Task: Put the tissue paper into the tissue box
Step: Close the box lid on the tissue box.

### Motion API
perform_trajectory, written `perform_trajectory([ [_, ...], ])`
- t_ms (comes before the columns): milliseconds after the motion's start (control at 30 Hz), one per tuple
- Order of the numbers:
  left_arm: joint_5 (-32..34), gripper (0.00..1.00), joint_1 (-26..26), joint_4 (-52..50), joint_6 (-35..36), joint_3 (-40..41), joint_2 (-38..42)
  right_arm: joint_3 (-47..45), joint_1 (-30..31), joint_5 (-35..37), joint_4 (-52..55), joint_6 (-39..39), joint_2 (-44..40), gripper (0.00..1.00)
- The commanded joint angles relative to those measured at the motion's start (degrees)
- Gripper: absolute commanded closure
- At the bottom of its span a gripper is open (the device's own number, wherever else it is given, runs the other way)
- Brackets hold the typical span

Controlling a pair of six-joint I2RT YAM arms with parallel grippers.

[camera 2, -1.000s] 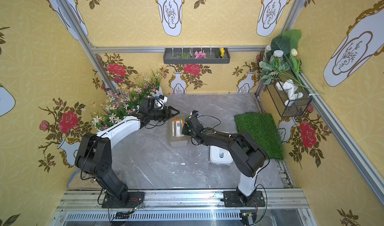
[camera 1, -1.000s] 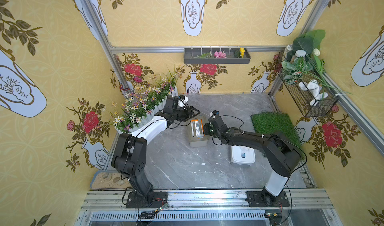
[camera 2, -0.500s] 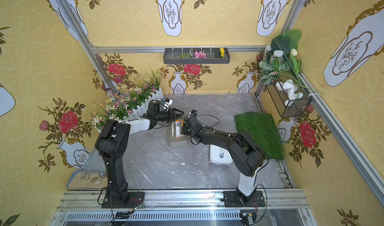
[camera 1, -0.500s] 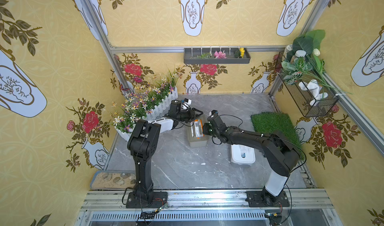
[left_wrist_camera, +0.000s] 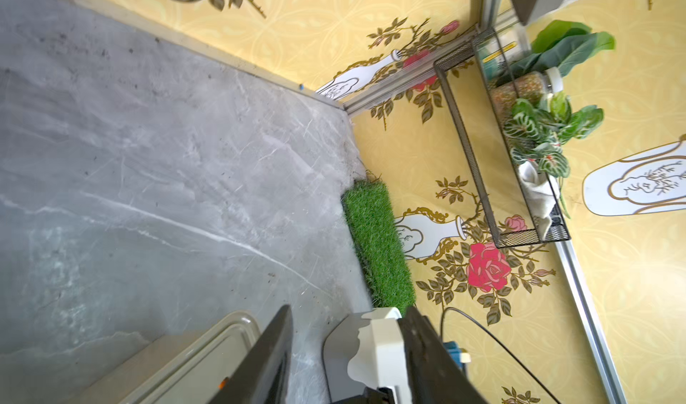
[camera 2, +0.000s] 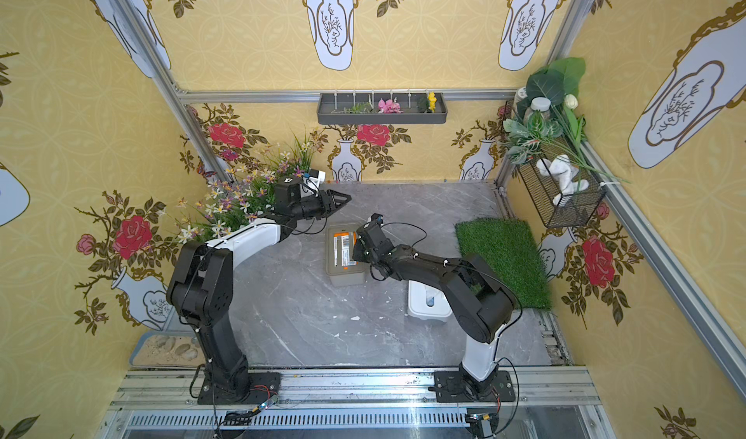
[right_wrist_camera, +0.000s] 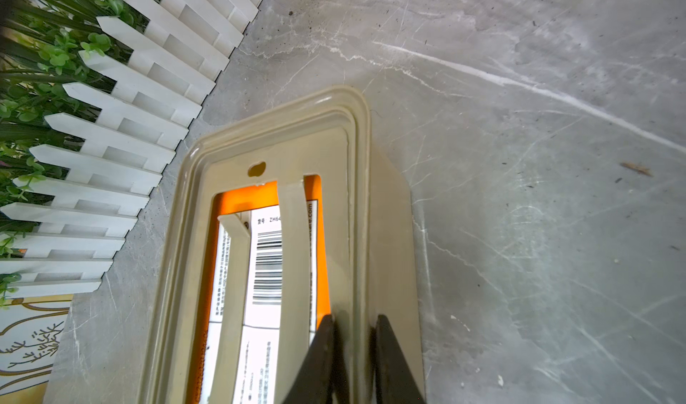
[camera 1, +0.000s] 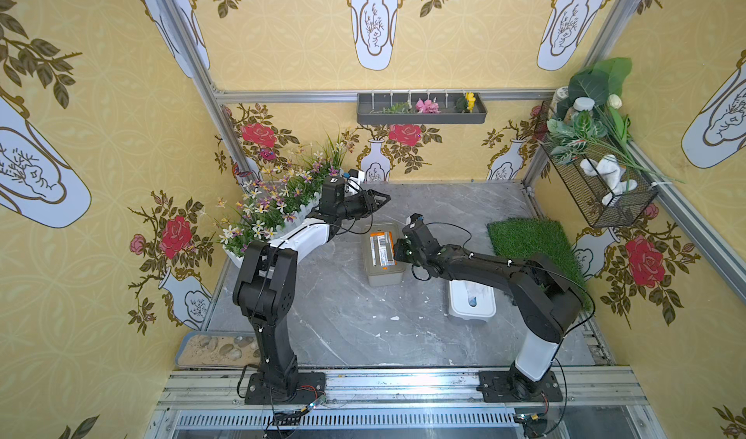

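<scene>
2 top views high overhead sharing the whole table [camera 1: 343, 328], left wrist view low across it, right wrist view close above the beige box [right_wrist_camera: 362, 198]

Cut off by the edge of the right wrist view: beige box [right_wrist_camera: 388, 235] and right claw [right_wrist_camera: 354, 318] (only tips showing). Half hidden beneath the right arm [camera 1: 496, 263] in both top views: white box [camera 1: 472, 310].

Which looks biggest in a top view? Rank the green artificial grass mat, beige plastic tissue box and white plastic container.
1. green artificial grass mat
2. beige plastic tissue box
3. white plastic container; the right arm hides part, so this rank is unsure.
</scene>
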State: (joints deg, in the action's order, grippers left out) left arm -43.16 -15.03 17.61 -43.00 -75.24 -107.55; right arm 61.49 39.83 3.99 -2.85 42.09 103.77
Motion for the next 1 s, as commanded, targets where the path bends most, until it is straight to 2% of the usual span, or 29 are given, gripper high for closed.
perform_trajectory([
  [0, 2.54, 0.50, -0.09, -3.88, 0.64, 0.99, 0.16, -0.84, 0.51, -3.99, 20.69, -0.39, 1.66, 0.81],
  [133, 4.23, 0.50, -0.08, -6.09, 1.65, 5.31, -2.13, -0.71, 0.51, -4.08, 20.76, -0.31, 1.96, 0.80],
  [233, 4.46, 0.50, 0.39, -3.48, 1.35, 9.48, -5.68, -0.72, 0.50, -4.24, 20.75, -0.33, 2.22, 0.81],
  [467, 7.36, 0.51, 0.44, -4.76, 2.39, 10.12, -10.78, -0.89, 0.59, -4.42, 21.05, -0.06, 2.14, 0.81],
  [633, 8.60, 0.51, 0.41, -6.79, 3.73, 11.81, -9.65, -2.64, 0.09, -5.65, 17.65, 0.01, 0.74, 0.80],
  [733, 10.19, 0.51, -0.08, -10.50, 6.44, 12.01, -6.79, -3.31, -0.74, -6.92, 14.24, -1.47, -0.94, 0.76],
  [800, 10.88, 0.51, -0.76, -13.40, 8.46, 11.46, -5.35, -2.56, -1.34, -7.45, 13.44, -2.94, -1.52, 0.66],
  [867, 11.88, 0.51, -1.63, -16.22, 10.44, 10.73, -4.51, -1.84, -1.90, -8.30, 12.24, -4.23, -1.97, 0.62],
  [967, 13.13, 0.51, -2.86, -18.80, 12.30, 10.03, -3.68, -1.63, -2.77, -9.58, 9.57, -5.38, -2.72, 0.59],
])
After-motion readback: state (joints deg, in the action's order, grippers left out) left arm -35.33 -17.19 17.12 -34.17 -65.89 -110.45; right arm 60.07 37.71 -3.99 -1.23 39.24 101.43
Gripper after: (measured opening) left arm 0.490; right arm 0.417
